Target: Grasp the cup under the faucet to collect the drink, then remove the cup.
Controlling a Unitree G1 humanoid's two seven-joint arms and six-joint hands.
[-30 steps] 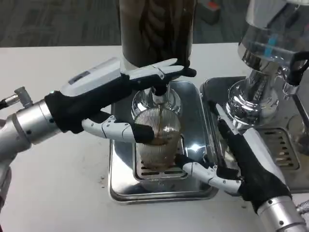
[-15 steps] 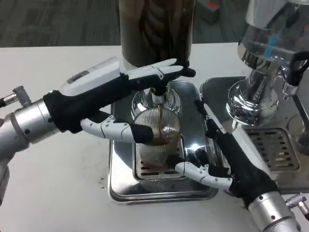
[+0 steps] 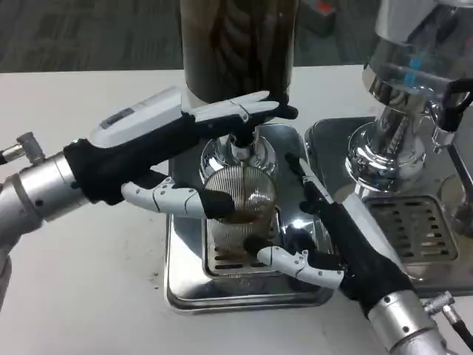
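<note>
Ribbed clear cup (image 3: 238,214) between white-black hands, on steel tray (image 3: 185,285).

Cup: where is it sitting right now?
In the head view the ribbed glass cup stands at centre on the drip tray, directly under the faucet, with the left hand at the faucet above it and the right hand near its right.

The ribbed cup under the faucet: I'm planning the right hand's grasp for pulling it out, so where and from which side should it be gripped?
Probably the ribbed cup's lower wall, from its right. It stands upright on the drip tray; the left hand covers its left side and the faucet blocks the top, while the right hand waits open alongside.
</note>
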